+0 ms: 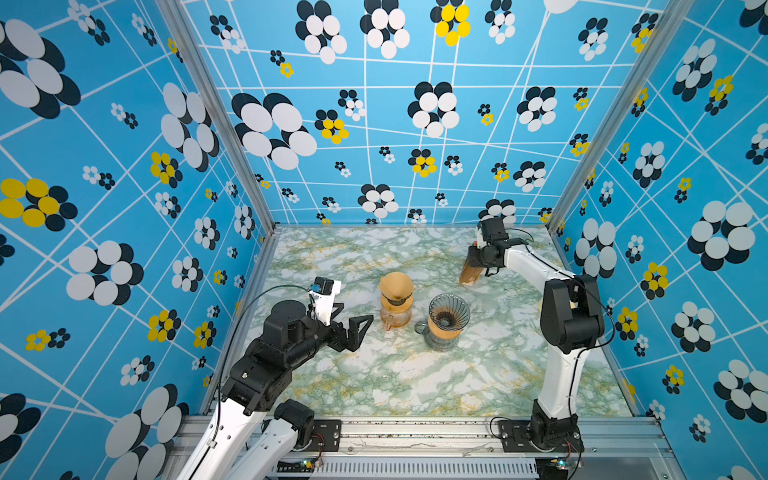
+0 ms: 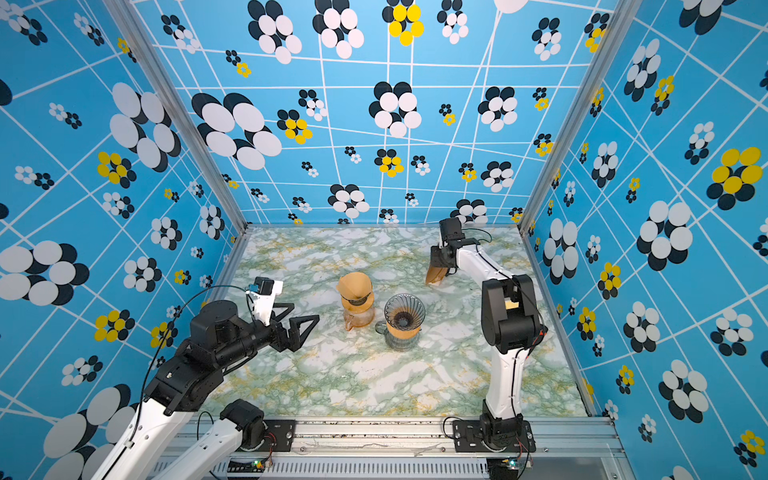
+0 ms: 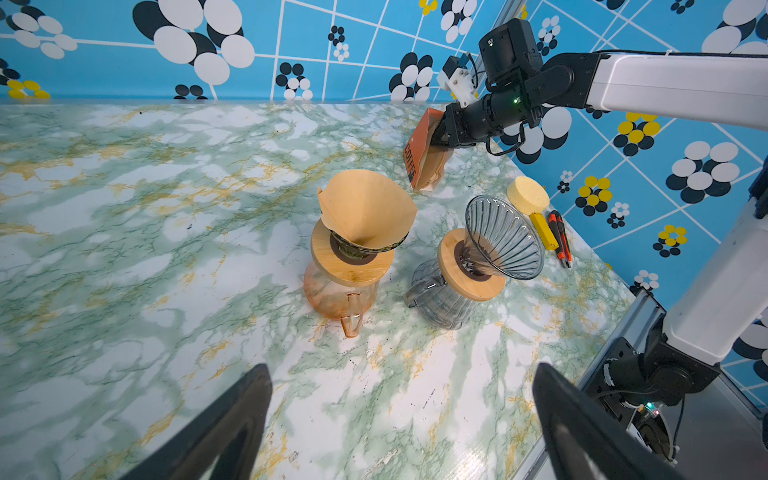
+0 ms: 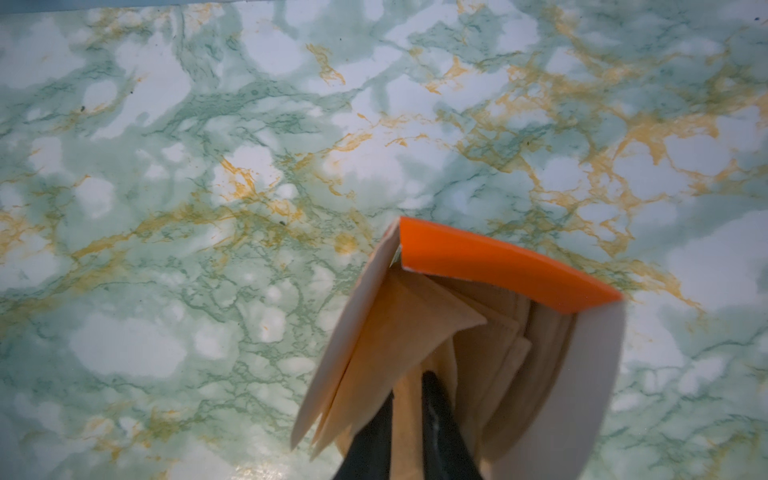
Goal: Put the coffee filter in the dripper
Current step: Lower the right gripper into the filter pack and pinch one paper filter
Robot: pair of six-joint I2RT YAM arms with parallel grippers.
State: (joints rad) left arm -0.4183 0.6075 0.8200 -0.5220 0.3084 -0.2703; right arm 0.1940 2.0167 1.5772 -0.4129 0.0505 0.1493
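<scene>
The left arm (image 1: 286,345) reaches high over the table (image 1: 374,374). The left end effector (image 1: 355,313) has its jaws wide apart, near an amber carafe (image 1: 395,320) topped by a brown paper cone (image 1: 397,284). The right arm (image 1: 536,266) stretches to the far side. The right end effector (image 4: 409,395) is dipped into an orange box (image 4: 498,270), jaws nearly together around a folded brown coffee filter (image 4: 406,419). A ribbed glass dripper (image 1: 449,309) stands just right of the amber carafe.

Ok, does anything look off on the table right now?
Yes: the paper filter in the dripper on the amber carafe sits lopsided, leaning to one side and standing well above the rim, not seated. The grey dripper is empty. Nothing looks spilled or broken.
</scene>
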